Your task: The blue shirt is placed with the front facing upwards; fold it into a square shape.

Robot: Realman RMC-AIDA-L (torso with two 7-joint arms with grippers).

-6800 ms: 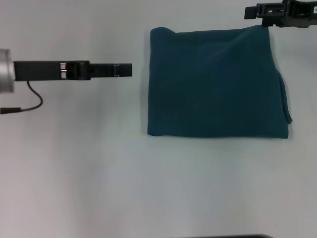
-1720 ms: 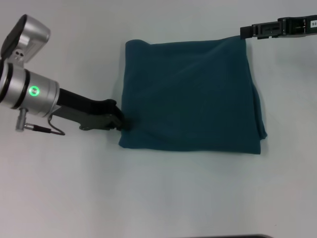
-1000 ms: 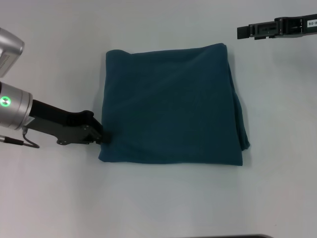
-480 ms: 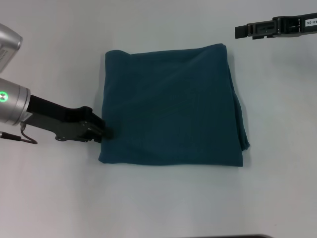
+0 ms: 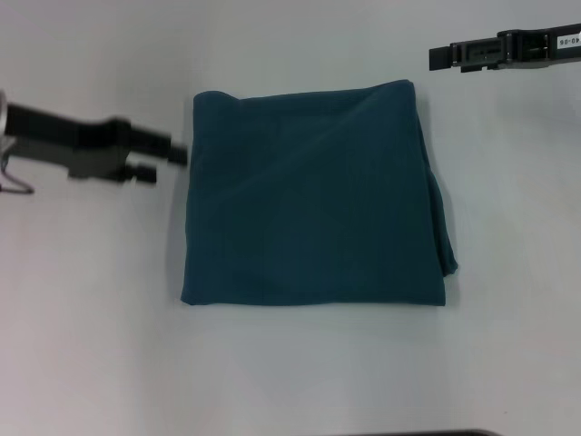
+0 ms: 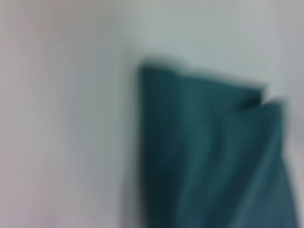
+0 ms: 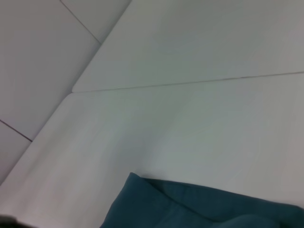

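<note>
The blue shirt [image 5: 309, 195] lies flat on the white table as a rough square, with layered edges showing along its right side. No lettering shows on the shirt. My left gripper [image 5: 180, 155] hovers just off the shirt's left edge near the far corner, clear of the cloth and blurred. My right gripper [image 5: 439, 57] hangs beyond the far right corner, holding nothing. In the left wrist view the blue shirt [image 6: 213, 161] fills the lower right as a blur. One corner of the blue shirt [image 7: 199, 209] shows in the right wrist view.
White tabletop [image 5: 300, 372] surrounds the shirt on all sides. A dark strip [image 5: 418, 433] runs along the near edge in the head view. The table's far edge [image 7: 190, 84] and wall panels show in the right wrist view.
The shirt was dragged left and nearer, then stopped. In the last half second my left gripper left the shirt's lower left edge and moved toward the far side. The right arm barely moved.
</note>
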